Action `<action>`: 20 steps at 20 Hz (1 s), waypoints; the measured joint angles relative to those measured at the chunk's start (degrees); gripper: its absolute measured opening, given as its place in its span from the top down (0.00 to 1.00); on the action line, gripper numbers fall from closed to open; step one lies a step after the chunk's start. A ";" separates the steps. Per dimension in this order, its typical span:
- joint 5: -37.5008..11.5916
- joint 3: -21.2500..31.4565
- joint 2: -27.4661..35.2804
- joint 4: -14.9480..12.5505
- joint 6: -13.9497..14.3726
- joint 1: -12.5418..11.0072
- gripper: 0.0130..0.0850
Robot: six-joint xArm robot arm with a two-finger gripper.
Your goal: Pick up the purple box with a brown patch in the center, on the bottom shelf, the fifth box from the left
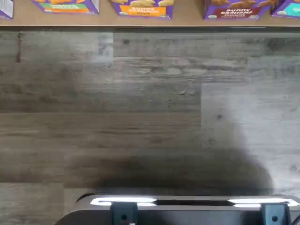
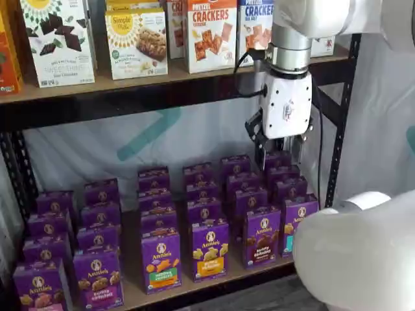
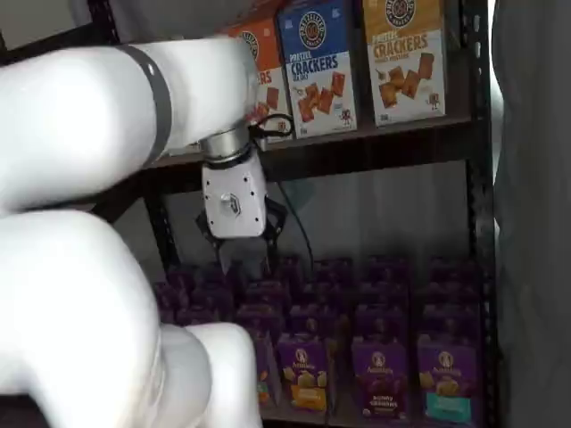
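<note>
Upright purple box (image 2: pixel 262 236) with dark brown cookie picture, front row of the bottom shelf (image 2: pixel 194 288).

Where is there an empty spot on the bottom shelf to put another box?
The bottom shelf is crowded with rows of purple cartons. Bare board shows only in narrow aisles between columns and a thin strip along the front rail, ahead of the purple box. No obvious box-sized gap.

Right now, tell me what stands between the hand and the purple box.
Nothing visible does. The purple box stands in the front row of the bottom shelf, its face uncovered. The hand hangs higher up.
</note>
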 joint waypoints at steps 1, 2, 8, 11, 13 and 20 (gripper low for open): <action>0.30 -0.18 0.22 -0.45 0.31 0.25 0.00; 0.53 -0.33 0.42 -0.87 0.57 0.49 0.00; -0.72 0.16 0.69 -1.81 0.87 0.63 0.00; -3.13 1.24 1.16 -2.96 1.37 0.86 0.00; -5.82 2.39 1.53 -3.18 1.12 0.45 0.00; -13.45 5.00 6.49 -2.38 -1.41 -2.01 0.00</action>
